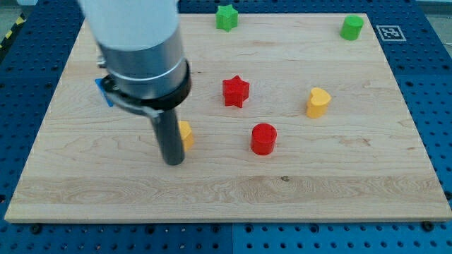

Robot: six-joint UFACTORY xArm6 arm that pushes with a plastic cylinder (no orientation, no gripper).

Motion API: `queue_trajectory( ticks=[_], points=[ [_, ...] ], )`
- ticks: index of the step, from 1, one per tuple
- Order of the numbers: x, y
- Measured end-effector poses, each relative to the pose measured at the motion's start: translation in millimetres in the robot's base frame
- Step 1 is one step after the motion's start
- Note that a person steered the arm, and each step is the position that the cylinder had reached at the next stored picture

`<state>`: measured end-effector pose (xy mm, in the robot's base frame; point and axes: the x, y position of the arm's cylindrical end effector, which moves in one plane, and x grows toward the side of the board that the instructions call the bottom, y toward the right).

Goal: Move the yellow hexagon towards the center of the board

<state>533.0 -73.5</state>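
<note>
Pushing step under way: my tip (173, 162) resting on the table (233, 190), touching or almost touching the left side of the yellow hexagon (186, 134), itself partly hidden behind the rod. End effector being a plain rod: nothing to open, nothing held.

Yellow hexagon lying left of the table's middle, a little nearer the bottom edge than the top. Red star (236, 92) and red cylinder (263, 138) sitting close to the centre; yellow heart-like block (318, 102) further right; green star (226, 17) and green cylinder (352, 27) along the top edge; blue block (104, 92) mostly hidden near the left edge.

Next move probably calling for sliding rightward and slightly toward the top edge, stopping short of the red cylinder.
</note>
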Motion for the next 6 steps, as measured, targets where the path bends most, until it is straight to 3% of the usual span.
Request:
queue_trajectory(
  ticks=[2, 5, 6],
  points=[
    [-20.8, 23.6],
    [-23.1, -18.2],
    [-25.5, 9.2]
  ],
)
